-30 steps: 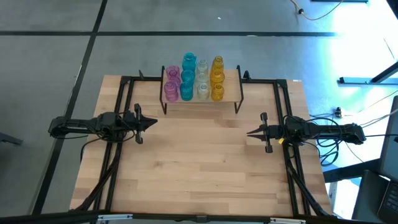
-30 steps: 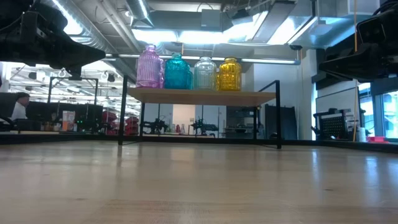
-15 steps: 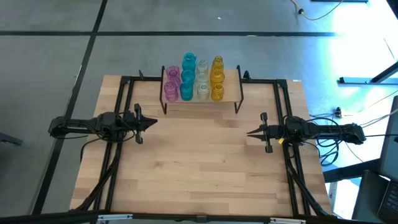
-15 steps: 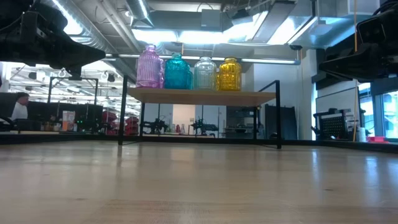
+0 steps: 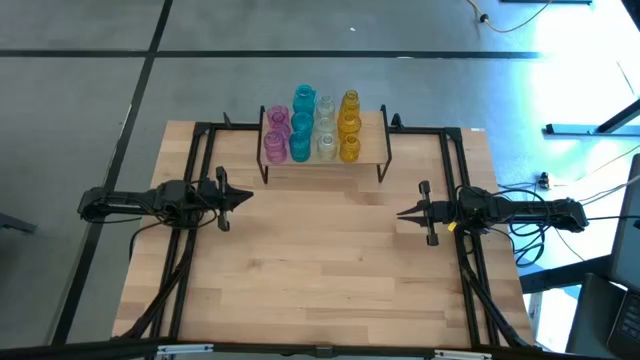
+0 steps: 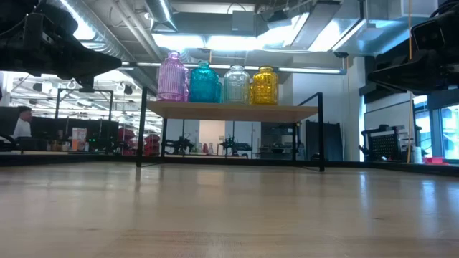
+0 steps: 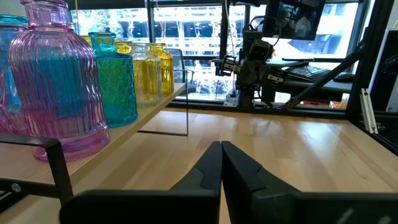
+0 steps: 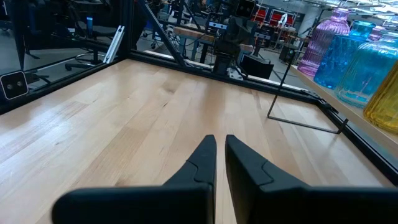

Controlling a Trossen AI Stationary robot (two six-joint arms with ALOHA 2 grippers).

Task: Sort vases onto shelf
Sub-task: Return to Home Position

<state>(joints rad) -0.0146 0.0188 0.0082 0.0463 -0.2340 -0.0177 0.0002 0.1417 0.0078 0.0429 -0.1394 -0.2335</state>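
Note:
The vases stand upright on their bases on the shelf (image 5: 375, 130) at the table's far middle, in colour rows: pink (image 5: 276, 135), teal-blue (image 5: 302, 120), clear (image 5: 326, 128), amber-yellow (image 5: 349, 125). The low view shows the front ones (image 6: 218, 83) on the wood board (image 6: 233, 111). My left gripper (image 5: 250, 196) hovers shut at the table's left, pointing level toward the right. My right gripper (image 5: 400, 213) hovers shut at the right, pointing left. Both are empty, nearer than the shelf. The fingertips nearly meet in the left wrist view (image 7: 221, 148) and the right wrist view (image 8: 220, 142).
A black metal frame (image 5: 205, 140) runs along the table's left, right and far sides around the shelf. The bare wooden tabletop (image 5: 320, 270) lies between the two arms and toward the near edge. Cables (image 5: 530, 245) hang off the right side.

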